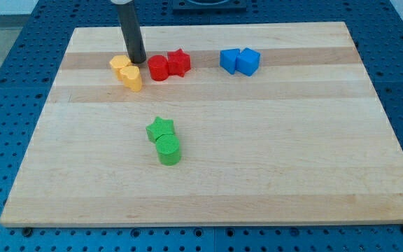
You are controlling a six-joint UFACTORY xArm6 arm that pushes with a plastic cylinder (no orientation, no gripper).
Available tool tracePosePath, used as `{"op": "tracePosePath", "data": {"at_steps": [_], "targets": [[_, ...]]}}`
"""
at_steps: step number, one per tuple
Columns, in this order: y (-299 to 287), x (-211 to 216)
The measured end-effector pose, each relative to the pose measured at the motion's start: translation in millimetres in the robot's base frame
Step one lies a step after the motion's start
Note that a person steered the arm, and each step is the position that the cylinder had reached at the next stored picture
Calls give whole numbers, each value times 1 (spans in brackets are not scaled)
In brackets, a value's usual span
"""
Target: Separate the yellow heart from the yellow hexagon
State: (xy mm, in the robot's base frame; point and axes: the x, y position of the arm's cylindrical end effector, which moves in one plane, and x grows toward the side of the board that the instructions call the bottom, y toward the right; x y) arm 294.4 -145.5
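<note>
The yellow hexagon (119, 64) and the yellow heart (131, 77) lie touching each other near the view's top left of the wooden board (208, 196). The heart is just below and to the right of the hexagon. My tip (138, 61) stands on the board right beside the hexagon's right edge, above the heart and left of the red blocks.
A red cylinder (159, 68) and a red star (179, 62) sit together just right of my tip. Two blue blocks (240, 61) lie further right. A green star (161, 129) and a green cylinder (168, 149) lie together mid-board.
</note>
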Motion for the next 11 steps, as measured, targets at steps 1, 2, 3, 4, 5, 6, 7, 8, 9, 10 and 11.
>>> {"op": "tracePosePath", "data": {"at_steps": [1, 2, 3, 4, 5, 6, 7, 8, 9, 10, 11], "targets": [[0, 0], [0, -3], [0, 6], [0, 9], [2, 27], [2, 32], [2, 52], [2, 72], [2, 84], [27, 104], [31, 110]]}}
